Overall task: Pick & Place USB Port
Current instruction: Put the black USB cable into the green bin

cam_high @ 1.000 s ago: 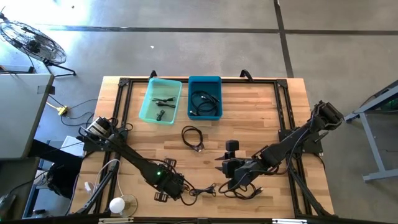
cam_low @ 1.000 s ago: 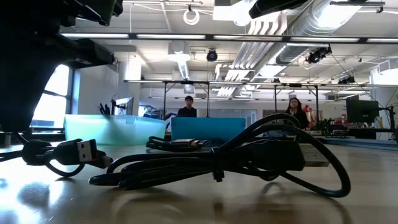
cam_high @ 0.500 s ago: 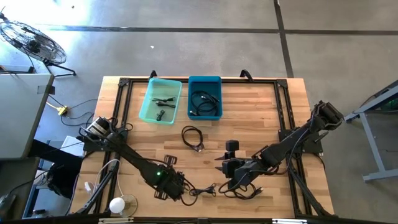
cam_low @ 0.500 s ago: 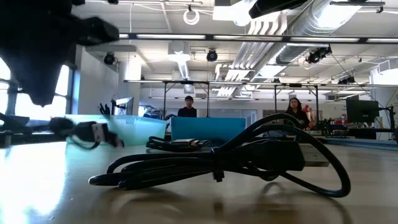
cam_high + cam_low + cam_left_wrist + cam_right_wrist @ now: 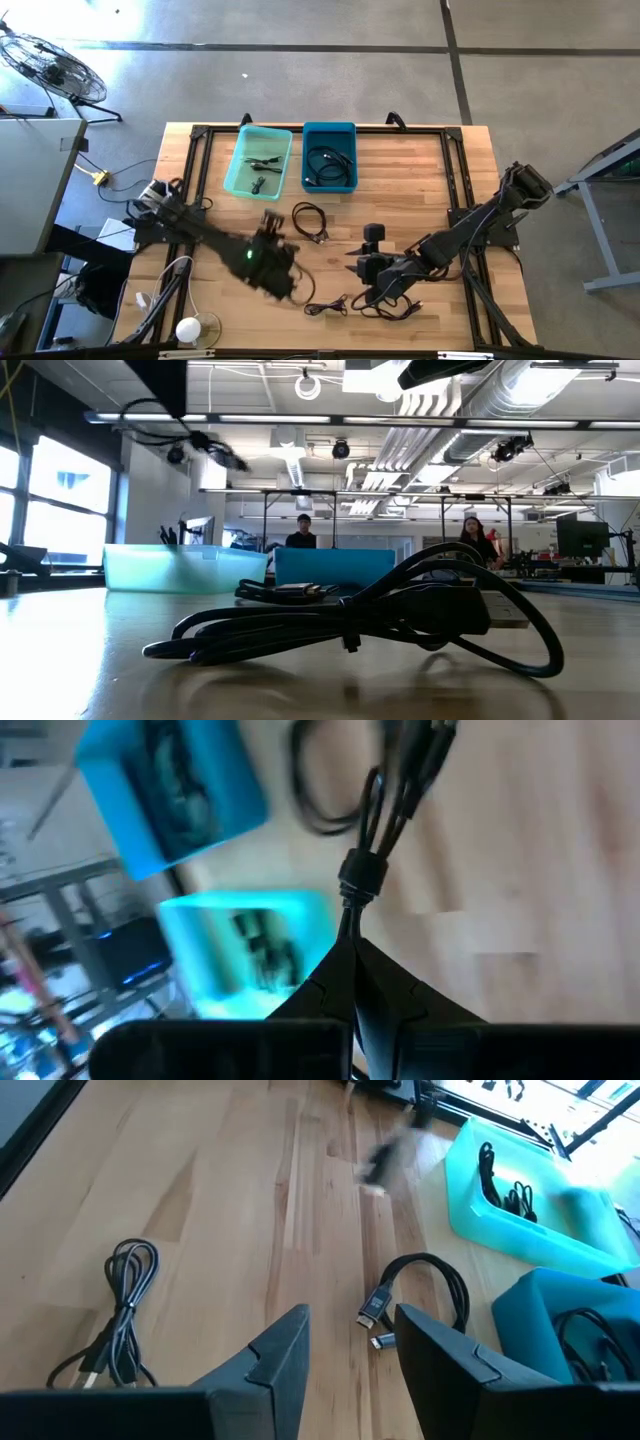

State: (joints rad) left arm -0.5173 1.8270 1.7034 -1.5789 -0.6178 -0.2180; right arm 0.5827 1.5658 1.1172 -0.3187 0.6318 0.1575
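Left end effector (image 5: pixel 352 945) is clamped on a dangling black cable (image 5: pixel 385 815), mid-frame in the high view. It should lift clear of the light teal bin (image 5: pixel 258 162) rim before dropping. Right end effector (image 5: pixel 352 1342) sits parted, empty, lower right.

I find no lettering, label, brand mark, number or sign that I can read on anything around me, on the table or in the room behind it.

the left arm (image 5: pixel 262 257) is motion-blurred from above; the low view cuts it at the top edge, a smeared cable (image 5: pixel 190 435) dangling.
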